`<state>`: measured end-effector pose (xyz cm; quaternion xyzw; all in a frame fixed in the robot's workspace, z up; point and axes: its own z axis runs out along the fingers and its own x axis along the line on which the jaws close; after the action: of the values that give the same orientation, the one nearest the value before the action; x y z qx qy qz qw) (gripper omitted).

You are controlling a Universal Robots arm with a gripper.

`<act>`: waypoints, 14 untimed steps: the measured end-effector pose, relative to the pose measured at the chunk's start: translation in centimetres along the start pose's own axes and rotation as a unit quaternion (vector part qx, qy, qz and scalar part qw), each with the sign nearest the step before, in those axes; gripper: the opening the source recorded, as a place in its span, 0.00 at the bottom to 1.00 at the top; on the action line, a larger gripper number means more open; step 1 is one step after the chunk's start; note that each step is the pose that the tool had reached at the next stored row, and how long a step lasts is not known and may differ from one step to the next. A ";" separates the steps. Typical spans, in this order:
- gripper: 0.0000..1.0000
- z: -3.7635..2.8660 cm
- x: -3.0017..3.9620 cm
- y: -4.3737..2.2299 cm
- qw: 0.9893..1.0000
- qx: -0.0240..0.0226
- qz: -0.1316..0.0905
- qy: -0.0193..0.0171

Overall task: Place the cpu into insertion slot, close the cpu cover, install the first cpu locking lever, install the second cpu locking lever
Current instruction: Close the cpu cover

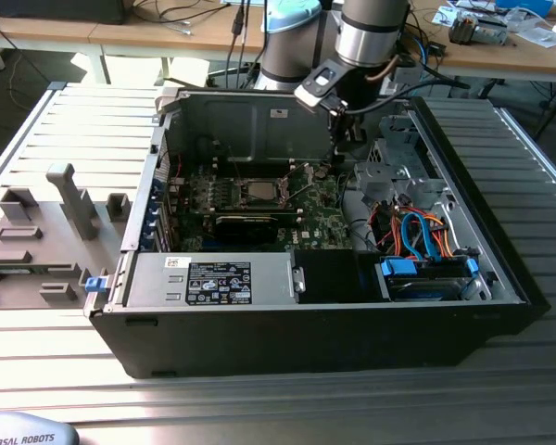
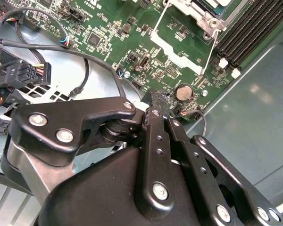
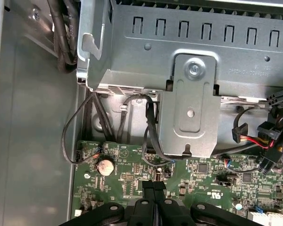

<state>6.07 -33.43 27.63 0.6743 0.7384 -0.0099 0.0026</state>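
The open computer case [image 1: 500, 269] lies on the table with its green motherboard [image 1: 315, 222] showing. The cpu [image 1: 259, 192], a silver-grey square, sits in the socket at the board's middle. The silver cpu cover [image 2: 199, 13] frames the socket. A thin wire locking lever [image 2: 211, 47] runs beside it and looks unlatched. My gripper [image 1: 339, 148] hangs over the board's back corner, to the exterior view's right of the socket and apart from it. Its black fingertips [image 3: 153, 187] are pressed together and shut with nothing between them. They stand close to a coin battery [image 3: 105, 165].
A grey drive cage [image 3: 188, 84] and black cables [image 3: 151, 122] stand just beyond the gripper. Orange and blue cables [image 1: 417, 232] fill the case's right side. A power supply [image 1: 213, 278] sits at the front. Grey fixtures [image 1: 37, 241] lie on the table at the exterior view's left.
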 end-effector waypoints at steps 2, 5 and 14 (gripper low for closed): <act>0.11 0.04 -0.01 0.12 1.000 0.000 0.000 0.000; 0.11 0.08 -0.02 0.28 1.000 0.000 0.000 0.000; 0.11 0.22 -0.07 0.82 1.000 0.000 0.000 0.000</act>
<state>6.89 -33.43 27.40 0.6743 0.7384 -0.0099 0.0026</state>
